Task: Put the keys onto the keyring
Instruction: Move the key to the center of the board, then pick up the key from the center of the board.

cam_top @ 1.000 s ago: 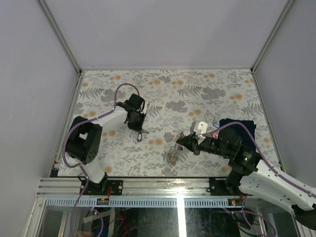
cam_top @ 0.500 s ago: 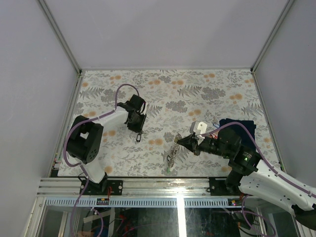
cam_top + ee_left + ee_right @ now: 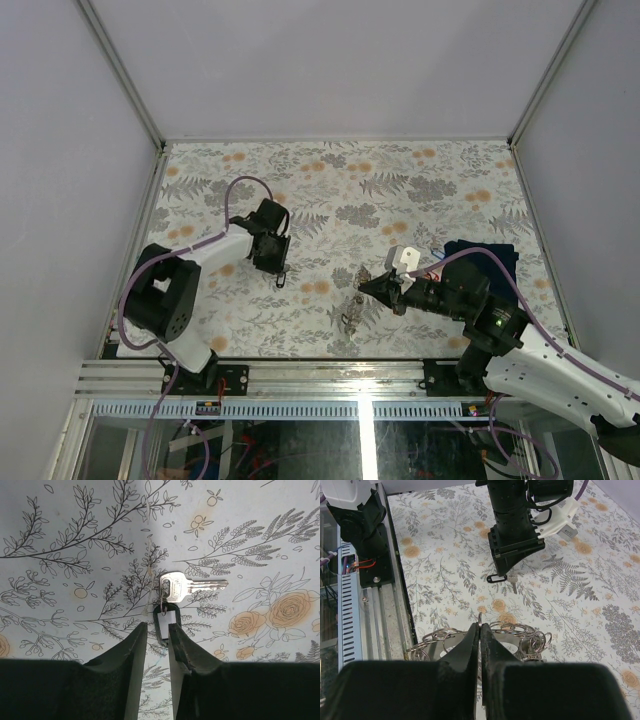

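The right gripper (image 3: 480, 629) is pinched tight on the keyring (image 3: 520, 630), at the near middle of the table (image 3: 60, 525). The left gripper (image 3: 157, 626), fingers narrowly parted, straddles the tag (image 3: 165, 619) of a key (image 3: 192, 585) lying left of the keyring.

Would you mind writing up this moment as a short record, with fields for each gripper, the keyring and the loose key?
left gripper: slightly open, fingertips at either side of the black tag; contact cannot be told
right gripper: shut on the keyring
keyring: grey metal with small loops along it, pinched at its edge between the right fingertips
key: silver, lying flat on the floral tablecloth, blade pointing right in the left wrist view, joined to the black tag
key on keyring: not yet; the two are well apart
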Robot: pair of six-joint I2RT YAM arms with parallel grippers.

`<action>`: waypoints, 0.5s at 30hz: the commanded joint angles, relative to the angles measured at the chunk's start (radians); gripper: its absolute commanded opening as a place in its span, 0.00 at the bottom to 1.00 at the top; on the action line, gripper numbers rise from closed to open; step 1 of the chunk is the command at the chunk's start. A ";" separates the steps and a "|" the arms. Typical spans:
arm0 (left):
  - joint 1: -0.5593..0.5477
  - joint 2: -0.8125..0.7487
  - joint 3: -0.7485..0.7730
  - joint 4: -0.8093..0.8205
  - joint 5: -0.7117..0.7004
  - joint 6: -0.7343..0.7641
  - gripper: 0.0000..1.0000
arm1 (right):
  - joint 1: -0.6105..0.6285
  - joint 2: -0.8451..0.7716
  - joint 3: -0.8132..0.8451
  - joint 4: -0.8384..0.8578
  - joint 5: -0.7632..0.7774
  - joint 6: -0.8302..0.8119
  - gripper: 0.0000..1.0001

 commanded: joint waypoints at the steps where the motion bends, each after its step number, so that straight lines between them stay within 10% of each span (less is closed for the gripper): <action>1: -0.006 -0.043 -0.024 0.095 -0.019 -0.040 0.24 | 0.006 -0.020 0.018 0.068 0.013 -0.008 0.00; 15: -0.006 -0.050 -0.053 0.157 -0.029 -0.081 0.25 | 0.006 -0.025 0.016 0.064 0.018 -0.014 0.00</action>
